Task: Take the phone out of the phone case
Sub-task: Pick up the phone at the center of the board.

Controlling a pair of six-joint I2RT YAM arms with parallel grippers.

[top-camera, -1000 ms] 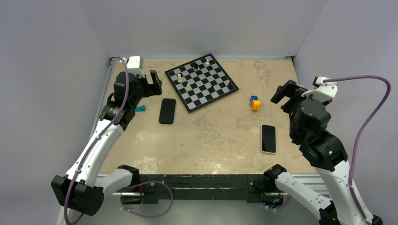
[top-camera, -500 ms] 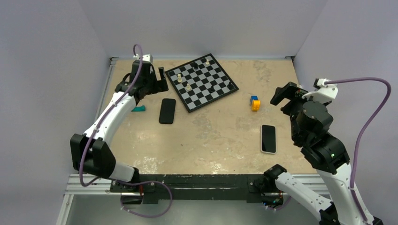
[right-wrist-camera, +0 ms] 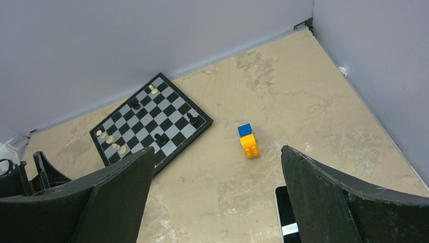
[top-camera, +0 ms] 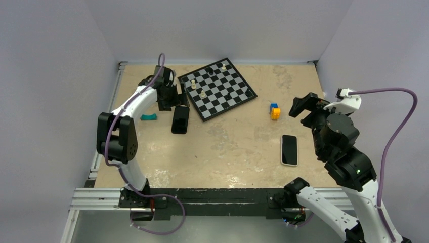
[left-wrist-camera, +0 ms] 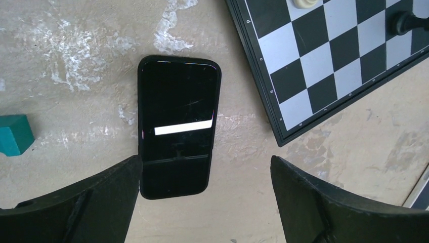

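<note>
The phone case [top-camera: 180,120] is a black shell lying flat on the left of the table, beside the chessboard. The phone's glossy black screen [left-wrist-camera: 177,101] sits face up inside it and reflects a light strip; the case rim [left-wrist-camera: 172,188] hides the phone's edges. My left gripper [top-camera: 172,101] hangs open above the case's far end. In the left wrist view [left-wrist-camera: 205,202] its jaws stand wide apart, one finger [left-wrist-camera: 91,202] over a case corner, holding nothing. My right gripper [top-camera: 303,107] is open and empty, high over the right side, also shown in its wrist view [right-wrist-camera: 217,202].
A white-rimmed handset [top-camera: 289,150] with a black screen lies bare at the right, below my right gripper, its corner showing [right-wrist-camera: 287,217]. A chessboard [top-camera: 217,88] with several pieces is at the back. A teal block [top-camera: 148,117] lies left of the case. A blue-and-yellow brick [top-camera: 274,111] lies right of the board.
My left arm has come down and slightly to the right, bringing its open gripper over the case's far end. My right gripper has shifted slightly left. Nothing on the table has moved.
</note>
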